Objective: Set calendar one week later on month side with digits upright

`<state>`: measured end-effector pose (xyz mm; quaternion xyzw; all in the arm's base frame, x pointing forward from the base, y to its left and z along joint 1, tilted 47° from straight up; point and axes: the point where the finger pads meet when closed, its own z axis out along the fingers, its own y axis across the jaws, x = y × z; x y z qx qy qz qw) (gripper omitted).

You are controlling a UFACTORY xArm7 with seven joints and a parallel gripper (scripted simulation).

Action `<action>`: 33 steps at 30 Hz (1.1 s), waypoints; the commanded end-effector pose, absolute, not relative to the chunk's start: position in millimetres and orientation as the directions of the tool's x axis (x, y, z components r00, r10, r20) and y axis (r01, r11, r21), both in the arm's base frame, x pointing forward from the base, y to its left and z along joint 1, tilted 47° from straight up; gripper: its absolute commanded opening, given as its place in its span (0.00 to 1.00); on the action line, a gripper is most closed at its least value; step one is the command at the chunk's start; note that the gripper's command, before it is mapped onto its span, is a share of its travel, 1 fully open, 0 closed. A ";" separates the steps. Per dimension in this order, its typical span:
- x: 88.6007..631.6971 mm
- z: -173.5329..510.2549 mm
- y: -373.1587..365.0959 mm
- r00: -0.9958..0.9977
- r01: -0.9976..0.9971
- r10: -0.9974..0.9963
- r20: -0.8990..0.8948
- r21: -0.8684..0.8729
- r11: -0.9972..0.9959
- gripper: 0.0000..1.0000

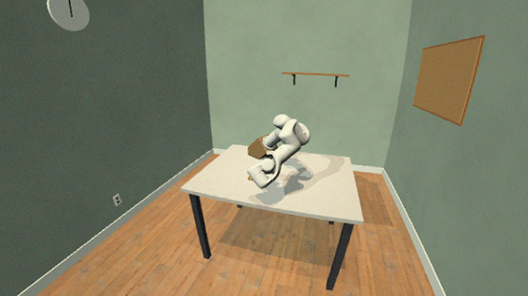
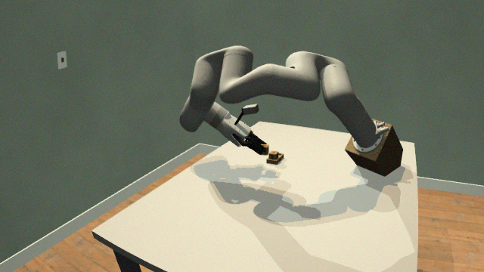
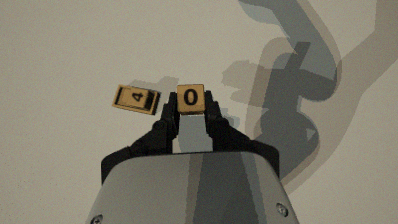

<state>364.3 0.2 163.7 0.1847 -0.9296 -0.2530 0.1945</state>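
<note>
My gripper is shut on a wooden cube. The cube's face with a black 0 is turned to the wrist camera, upright in that view. The gripper is tilted and holds the cube above the table, beside the tray. The small wooden tray rests on the table, left of the fingers in the wrist view. A second cube stands in the tray and shows a 4 turned sideways in the wrist view. Part of the tray's floor beside it is bare. The arm hides most of this in the top view.
The white table carries the arm's brown base block at its far end from the tray. The arm arches over the table, and its shadows fall across the top. A camera sticks out from the wrist.
</note>
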 end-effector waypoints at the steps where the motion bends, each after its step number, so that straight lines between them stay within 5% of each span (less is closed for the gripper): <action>1: 365.0 163.9 -0.6 -0.858 -0.244 -0.439 0.267 0.541 0.805 0.27; 33: 383.6 135.5 24.1 -0.858 -0.244 -0.439 0.267 0.541 0.805 0.27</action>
